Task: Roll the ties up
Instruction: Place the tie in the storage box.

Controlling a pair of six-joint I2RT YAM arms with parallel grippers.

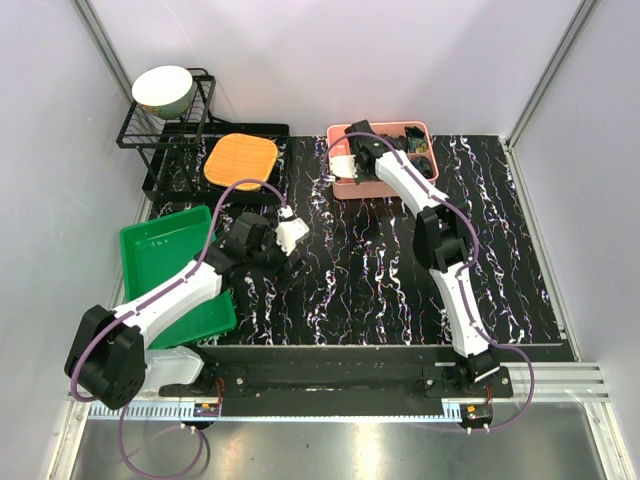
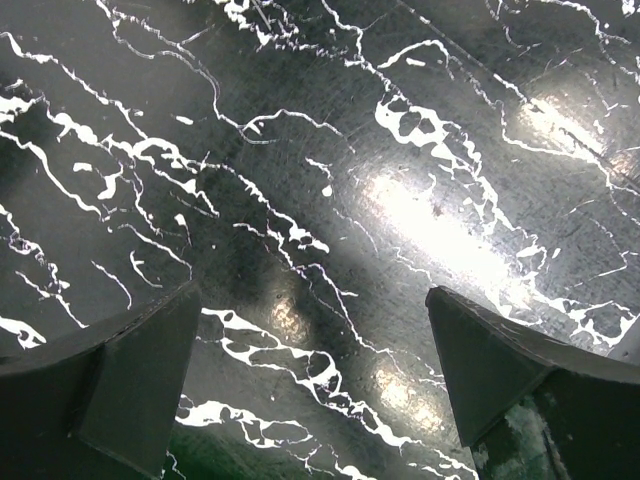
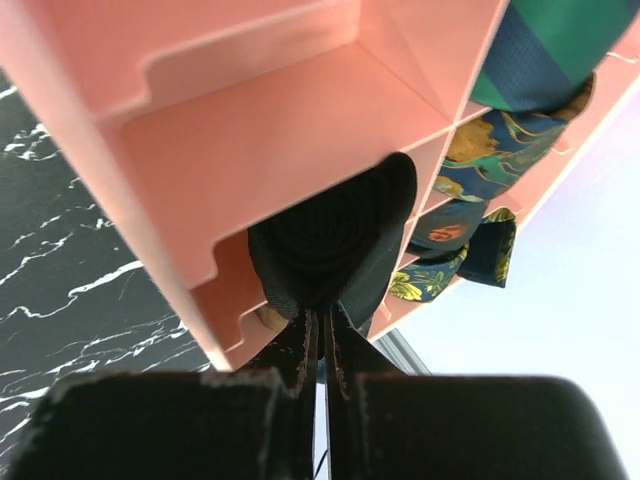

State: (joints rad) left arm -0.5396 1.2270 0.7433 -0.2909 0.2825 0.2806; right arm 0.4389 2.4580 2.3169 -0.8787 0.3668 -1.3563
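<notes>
The right arm stretches to the far edge of the table, where the pink divided tray sits just short of the back wall. In the wrist view the right tool has its fingers pressed tight together, their tips right against the lower rim of the black rolled tie. I cannot tell whether any cloth is caught between them. That roll sits in one cell of the tray, hemmed in by pink dividers, and bulges a little past the divider on its right.

Further along the same tray are the green-and-navy tie, the teal-and-brown patterned tie and the yellow-flowered tie, the last lying close to the outer rim.

The left tool hangs over the marbled surface left of centre, its fingers spread wide with only tabletop between them. It is just beside the green bin, whose right edge runs under the forearm. A broad stretch of table lies between this tool and the tray.

At the far left corner stand the wire rack, the bowl on top of it, and the orange board beside it.
</notes>
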